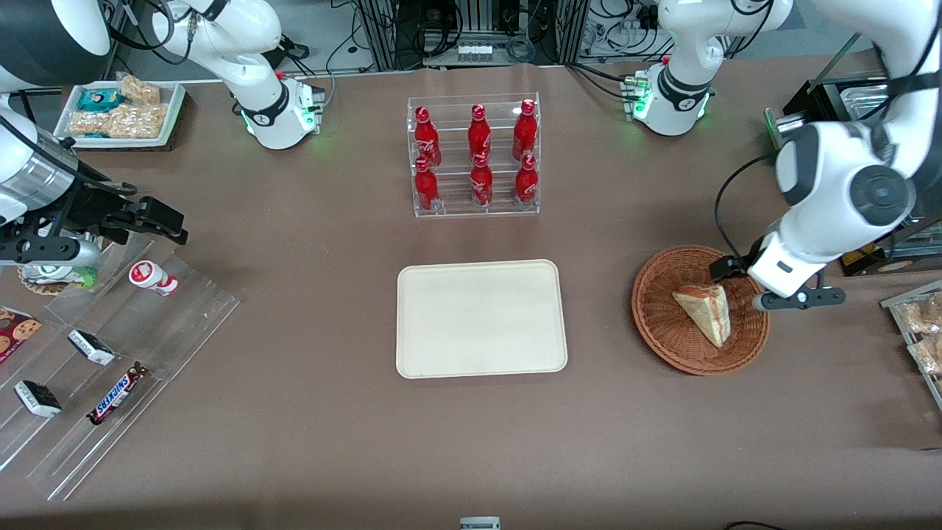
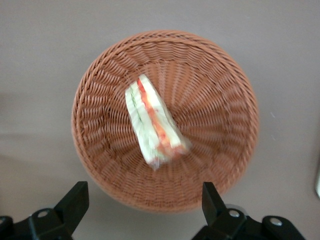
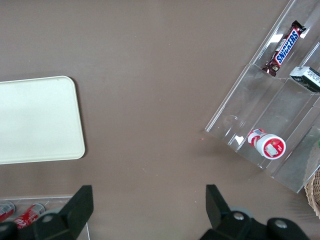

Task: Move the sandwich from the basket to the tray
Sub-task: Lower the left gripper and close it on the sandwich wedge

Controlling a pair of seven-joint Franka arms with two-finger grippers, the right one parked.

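Above the basket (image 2: 165,120) with its sandwich (image 2: 154,121), the spread, empty end effector (image 2: 145,210); Snickers bar (image 1: 117,394) far off

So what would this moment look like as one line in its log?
claw: open, above basket | sandwich: in basket, ungrasped | tray: empty

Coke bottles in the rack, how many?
6, all in the clear rack: three on the upper step, three on the lower. Gripper hovers open over the basket.
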